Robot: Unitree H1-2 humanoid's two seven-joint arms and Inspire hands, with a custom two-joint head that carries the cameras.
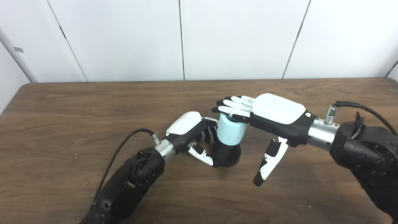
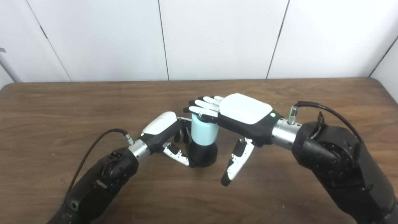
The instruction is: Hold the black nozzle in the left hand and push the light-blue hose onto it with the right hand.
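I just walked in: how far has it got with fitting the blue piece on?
Mostly done: the light-blue hose already stands on the black nozzle. The left hand grips the nozzle; the right hand lies flat on top, pressing. Left: finish seating, then let go.

Bright even light, soft shadows, slight blur

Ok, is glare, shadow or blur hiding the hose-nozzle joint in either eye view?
Left eye view: soft, even light, no glare; light-blue hose sits clearly on the black nozzle. Right eye view: equally sharp; only the right hand covers the hose top.
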